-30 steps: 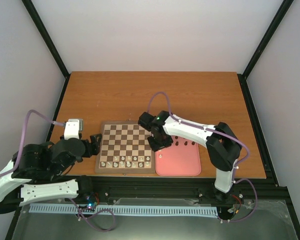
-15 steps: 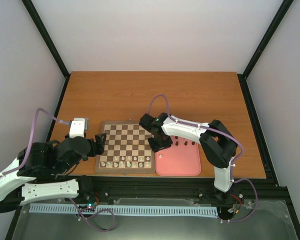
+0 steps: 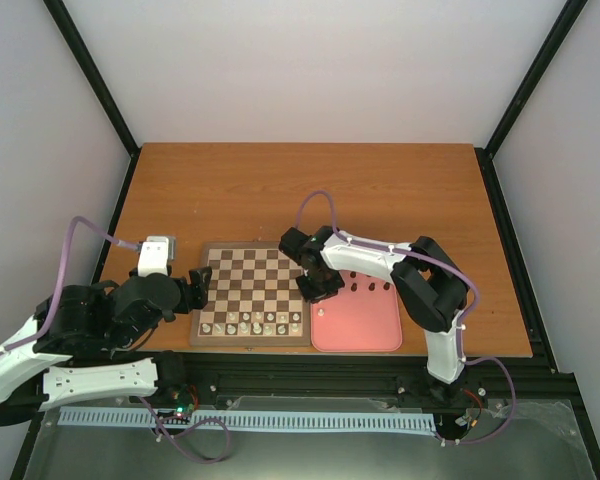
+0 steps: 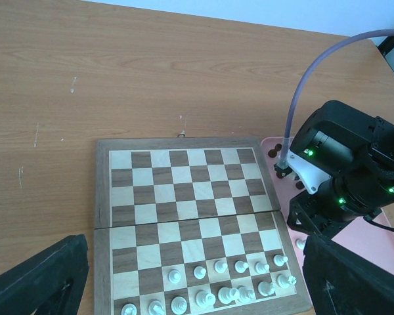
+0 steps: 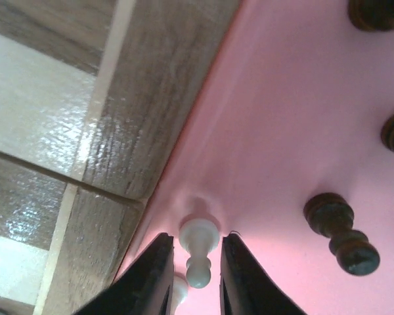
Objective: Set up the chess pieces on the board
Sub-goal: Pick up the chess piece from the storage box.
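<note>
Right tool (image 5: 196, 239) sat narrow astride a white pawn (image 5: 198, 259) on the pink tray (image 5: 282, 131), at 3 o'clock of the board (image 3: 252, 342); whether it gripped could not be told. Left tool (image 4: 197, 282) hung wide at 9 o'clock, with white pieces (image 4: 220, 289) lining the 6 o'clock edge.

One board (image 3: 250, 262), one pink tray (image 3: 365, 330), two arms (image 3: 375, 258). White pieces (image 4: 220, 266) on the board stand in two rows: six in the farther, about eight in the nearer, too crowded to count surely. On the tray, four dark pieces (image 3: 370, 287) show from above, plus one white piece (image 5: 198, 239).
</note>
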